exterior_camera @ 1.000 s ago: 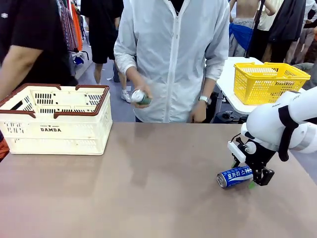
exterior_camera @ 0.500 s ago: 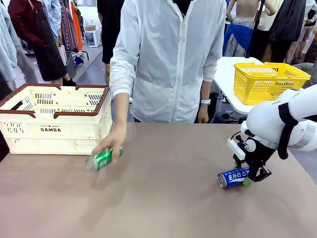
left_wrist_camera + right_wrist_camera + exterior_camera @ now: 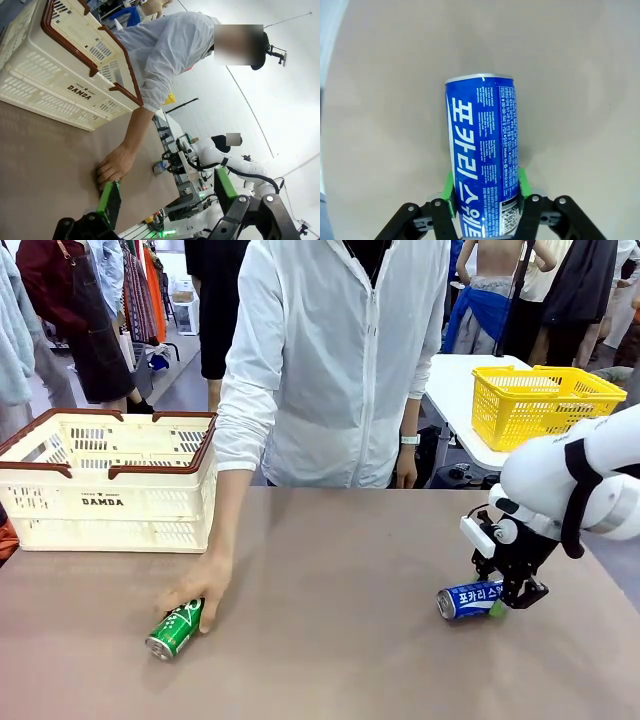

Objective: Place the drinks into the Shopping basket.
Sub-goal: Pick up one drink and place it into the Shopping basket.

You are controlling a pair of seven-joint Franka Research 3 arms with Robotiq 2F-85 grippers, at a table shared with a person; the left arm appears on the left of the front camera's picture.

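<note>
Blue-and-white can (image 3: 470, 600) lies on its side at about 4 o'clock on the bench (image 3: 340, 570), silver top pointing toward 9 o'clock. White lettering runs along its length. It is well apart from the Shopping basket.

Right claw (image 3: 505, 602) is clamped across the can's base end. In the right wrist view the green pads (image 3: 449, 192) press on both flanks of the blue can (image 3: 482, 155), low on its body. The can rests on the bench surface.

Green can (image 3: 175, 629) lies on its side at about 8 o'clock on the bench, silver top toward 7 o'clock. The person's hand (image 3: 200, 585) rests on its far end, arm reaching down from a white jacket sleeve. This can lies near the basket's front wall, not touching it.

Shopping basket (image 3: 110, 502) sits at 10 o'clock on the bench: cream slotted walls, dark brown rim, handles folded down, "DAMDA" on the near side. No can shows inside it.

Left claw (image 3: 167, 195) hangs above the bench, jaws wide apart, nothing between them. Its wrist view looks past its green fingers (image 3: 110, 200) to the person's hand (image 3: 116, 167), with the basket (image 3: 60, 75) beyond.

Yellow mesh basket (image 3: 540, 405) stands on a separate white table at 2 o'clock, behind the right arm.
</note>
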